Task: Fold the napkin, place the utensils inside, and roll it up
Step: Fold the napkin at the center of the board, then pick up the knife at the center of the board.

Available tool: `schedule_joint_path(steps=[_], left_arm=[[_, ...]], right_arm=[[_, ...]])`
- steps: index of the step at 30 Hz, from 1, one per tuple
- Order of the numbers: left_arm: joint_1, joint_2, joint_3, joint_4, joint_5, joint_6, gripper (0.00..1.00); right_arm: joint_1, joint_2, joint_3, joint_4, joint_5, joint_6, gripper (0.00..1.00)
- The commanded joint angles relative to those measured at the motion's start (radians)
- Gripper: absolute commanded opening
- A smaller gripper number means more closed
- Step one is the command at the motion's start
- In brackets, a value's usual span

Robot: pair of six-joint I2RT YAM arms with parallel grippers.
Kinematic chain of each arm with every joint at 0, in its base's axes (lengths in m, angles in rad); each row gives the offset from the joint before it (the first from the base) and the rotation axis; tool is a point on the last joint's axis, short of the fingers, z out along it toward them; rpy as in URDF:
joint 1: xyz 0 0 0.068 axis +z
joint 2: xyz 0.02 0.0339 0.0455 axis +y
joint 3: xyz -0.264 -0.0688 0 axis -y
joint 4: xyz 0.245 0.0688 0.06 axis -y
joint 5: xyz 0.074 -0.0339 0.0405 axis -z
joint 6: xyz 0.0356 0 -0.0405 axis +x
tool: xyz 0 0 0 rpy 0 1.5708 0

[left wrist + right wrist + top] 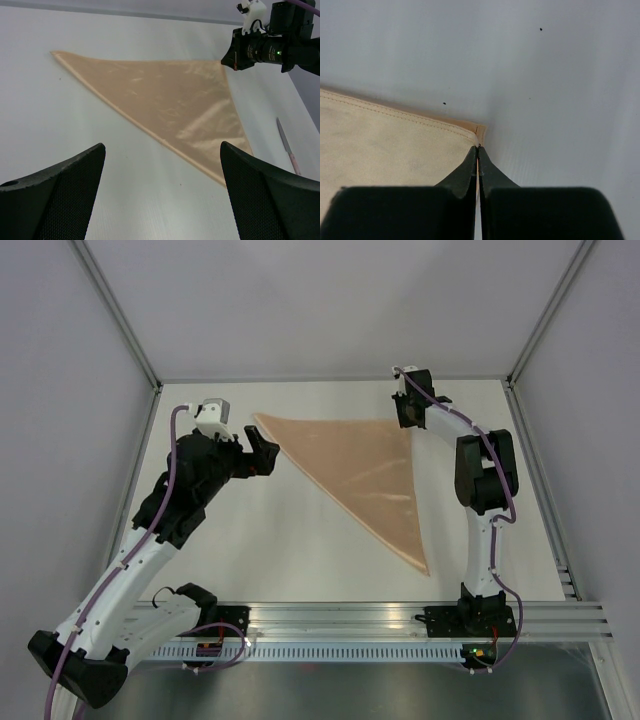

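The peach napkin [370,470] lay flat on the white table [300,560], folded into a triangle. Seen from the top, it sat in the middle of the table, a bit toward 12 o'clock. One flat side ran along the far edge, and one long point reached down toward 5 o'clock. The right gripper [407,423] was at the napkin's 1 o'clock corner. Its own camera showed its fingers [465,172] pressed together, with a thin bit of the cloth's corner pinched between them. The left gripper [268,458] was at about 9 o'clock from the napkin, just beside the left point. Its fingers [75,175] were spread wide apart and held nothing. In the left wrist view, a thin knife [287,145] with a pink handle lay on the table at about 4 o'clock from the napkin, near it but not touching.
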Motion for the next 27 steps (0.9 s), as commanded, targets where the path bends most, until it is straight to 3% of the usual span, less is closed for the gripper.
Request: schedule_joint_path(steps=[1,4,7,11,14,21,27], left_arm=[[0.006,-0.001,-0.003,0.04,0.022,-0.038,1.0],[0.006,-0.001,-0.005,0.042,0.02,-0.038,1.0],[0.006,-0.004,-0.01,0.048,0.022,-0.038,1.0],[0.006,-0.007,-0.016,0.048,0.022,-0.038,1.0],[0.006,-0.015,-0.023,0.052,0.02,-0.038,1.0],[0.006,-0.041,-0.065,0.103,0.066,-0.071,1.0],[0.004,-0.041,-0.175,0.264,0.184,-0.162,1.0]], right_arm=[[-0.006,0.024,0.054,-0.007,0.03,-0.004,0.02],[-0.006,0.03,0.062,-0.008,0.034,-0.007,0.07],[-0.006,0.035,0.071,-0.013,0.038,-0.004,0.19],[-0.006,0.038,0.073,-0.02,0.042,0.002,0.41],[-0.007,0.025,0.074,-0.033,0.048,0.011,0.51],[-0.078,-0.195,0.019,-0.142,-0.031,0.037,0.59],[-0.185,-0.554,-0.388,-0.189,-0.101,0.001,0.6]])
